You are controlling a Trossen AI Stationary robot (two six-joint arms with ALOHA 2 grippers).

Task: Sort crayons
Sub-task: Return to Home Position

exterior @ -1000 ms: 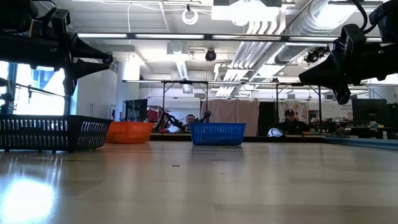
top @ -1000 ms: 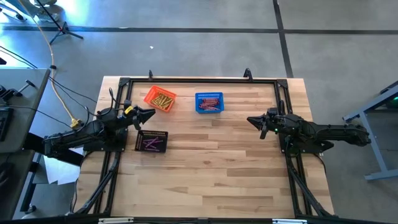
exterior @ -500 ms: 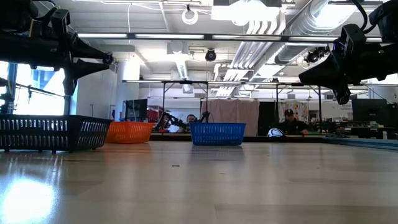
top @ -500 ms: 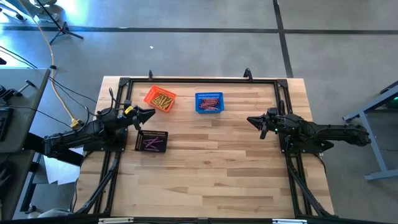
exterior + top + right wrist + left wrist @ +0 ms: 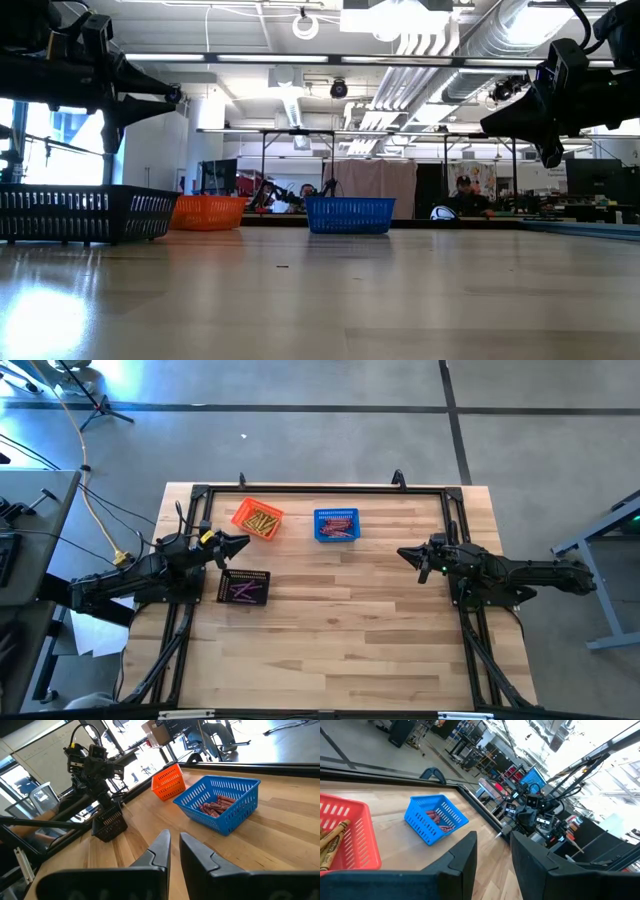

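Note:
Three small mesh baskets stand on the wooden table. An orange basket (image 5: 258,519) holds yellow crayons (image 5: 331,842). The blue basket (image 5: 337,525) has red crayons (image 5: 217,806) in it, and purple crayons (image 5: 244,591) lie in the black basket (image 5: 245,588). My left gripper (image 5: 492,837) hovers level above the table's left side, between the orange and black baskets, open and with nothing in it. Over the right side my right gripper (image 5: 174,835) hovers level, pointing toward the baskets, its fingers nearly together and holding nothing.
A black metal frame (image 5: 320,487) runs along the table's far edge and down both sides under the arms. Bare wood (image 5: 340,630) fills the middle and the near half of the table. Beyond the far edge, people sit in the room (image 5: 465,195).

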